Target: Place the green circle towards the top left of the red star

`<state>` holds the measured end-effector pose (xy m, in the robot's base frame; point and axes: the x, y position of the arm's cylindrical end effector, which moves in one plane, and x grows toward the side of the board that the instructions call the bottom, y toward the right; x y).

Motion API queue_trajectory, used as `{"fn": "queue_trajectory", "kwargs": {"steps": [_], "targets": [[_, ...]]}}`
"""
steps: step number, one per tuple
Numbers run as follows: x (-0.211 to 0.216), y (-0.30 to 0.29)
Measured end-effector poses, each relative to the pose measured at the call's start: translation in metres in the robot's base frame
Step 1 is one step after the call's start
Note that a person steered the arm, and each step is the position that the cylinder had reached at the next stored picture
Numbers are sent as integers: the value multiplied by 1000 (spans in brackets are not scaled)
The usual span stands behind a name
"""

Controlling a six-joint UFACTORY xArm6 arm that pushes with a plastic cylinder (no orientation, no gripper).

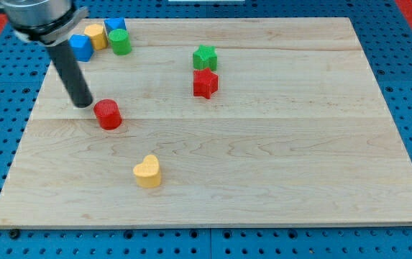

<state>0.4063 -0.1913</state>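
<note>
The green circle is a short green cylinder near the board's top left, touching a yellow block and a blue block. The red star lies near the centre from left to right, in the upper half, with a green star just above it. My tip rests on the board at the left, well below the green circle and just left of a red cylinder. The rod rises up and to the left from the tip.
Another blue block lies left of the yellow block. A yellow heart lies in the lower middle-left. The wooden board sits on a blue perforated table.
</note>
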Motion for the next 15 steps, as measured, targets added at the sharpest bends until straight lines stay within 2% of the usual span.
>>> {"fn": "queue_trajectory", "kwargs": {"steps": [2,3,4,5,6,7,8,11,12,13,15], "targets": [[25,29],[26,60],[10,54],[-53,48],[-135,69],[-199,84],[-204,45],[-125,30],[-156,5],[-142,-15],[-89,34]]}}
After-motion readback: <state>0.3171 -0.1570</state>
